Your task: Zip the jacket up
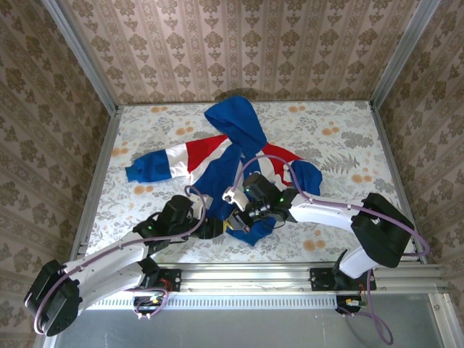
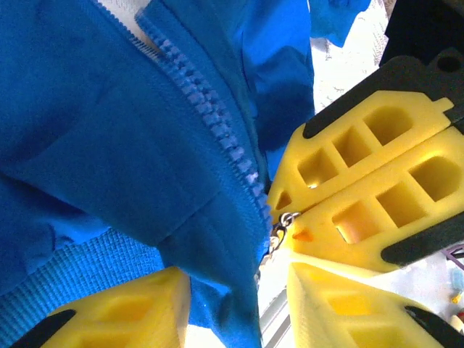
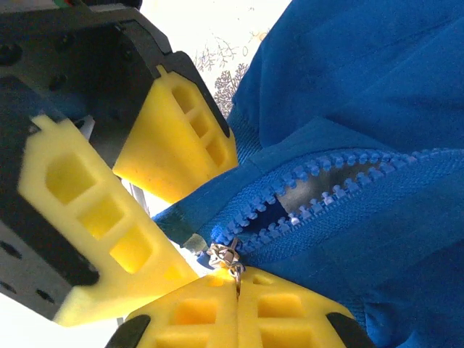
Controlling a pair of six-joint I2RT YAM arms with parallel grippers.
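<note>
The jacket (image 1: pixel 217 152) lies spread on the table, royal blue with red and white bands, its hood toward the far side. Both grippers meet at its near hem. My right gripper (image 3: pixel 238 279) is shut on the small metal zipper pull (image 3: pixel 226 255) at the bottom of the zip; above the pull the two rows of blue teeth (image 3: pixel 326 181) stand apart. My left gripper (image 2: pixel 233 274) stands partly open around the hem fabric (image 2: pixel 217 290), which touches one finger (image 2: pixel 123 312) and leaves a gap to the other. In the top view the left gripper (image 1: pixel 214 228) and the right gripper (image 1: pixel 235 219) nearly touch.
A floral cloth covers the table (image 1: pixel 341 138). An aluminium rail (image 1: pixel 290 274) runs along the near edge just behind the grippers. Patterned walls and metal posts close off the left, right and far sides.
</note>
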